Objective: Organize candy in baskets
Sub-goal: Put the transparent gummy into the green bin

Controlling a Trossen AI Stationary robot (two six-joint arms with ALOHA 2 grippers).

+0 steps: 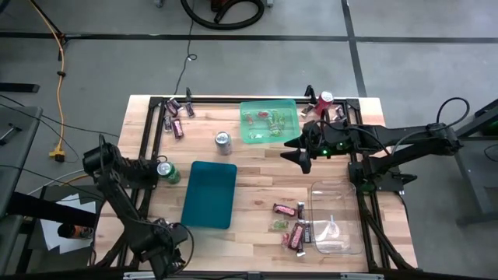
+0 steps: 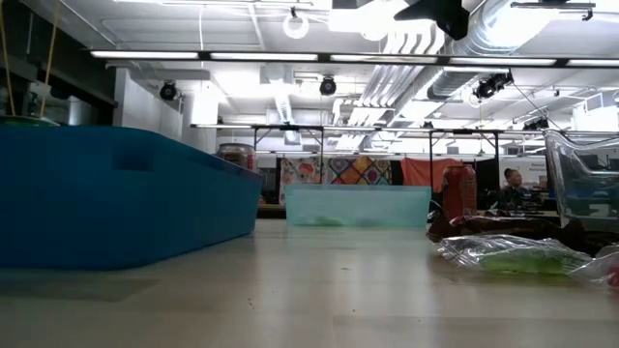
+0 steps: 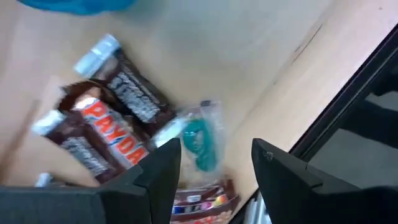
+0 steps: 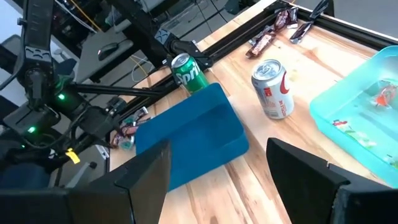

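On the wooden table, the left gripper hovers with fingers spread just above a teal candy, its long axis running along the gap, bars beside it.

"PAYDAY" on a candy bar wrapper; "Sprite" on the green can.

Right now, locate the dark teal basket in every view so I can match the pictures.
High view: dark teal basket, lower centre of the table, right of the green soda can.
Low view: fills the left side.
Left wrist view: only a blue edge at the top left, probably the basket.
Right wrist view: centre, just in front of the green can.
Shared landmark: that green can.
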